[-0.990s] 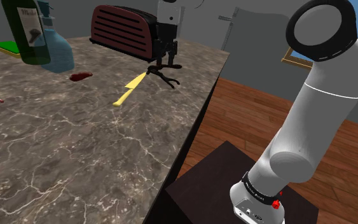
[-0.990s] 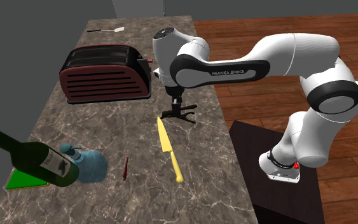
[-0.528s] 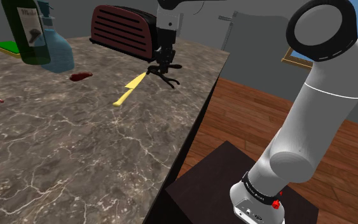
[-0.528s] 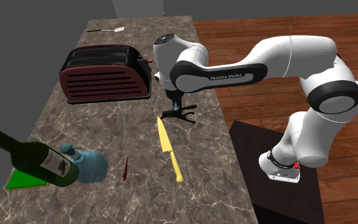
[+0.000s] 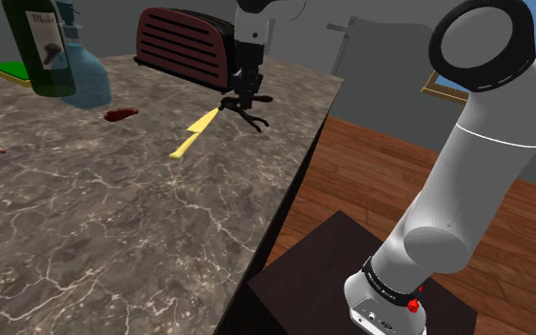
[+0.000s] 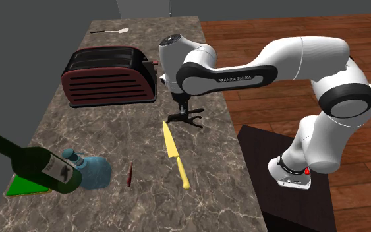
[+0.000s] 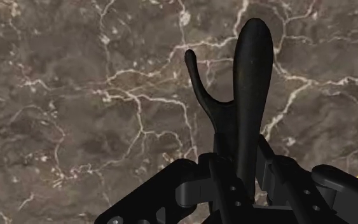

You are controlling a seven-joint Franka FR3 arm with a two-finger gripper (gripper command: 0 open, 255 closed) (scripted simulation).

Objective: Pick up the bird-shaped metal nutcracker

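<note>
tool (image 7: 242,177) grips the black nutcracker (image 7: 250,83), resting on the counter (image 7: 75,95).

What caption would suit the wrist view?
Black pincer clasping a dark bird-shaped nutcracker on the veined brown countertop.

nutcracker (image 6: 189,118) lies on counter (image 6: 98,135) near toaster (image 6: 108,79), knife (image 6: 175,155) beside.
</note>
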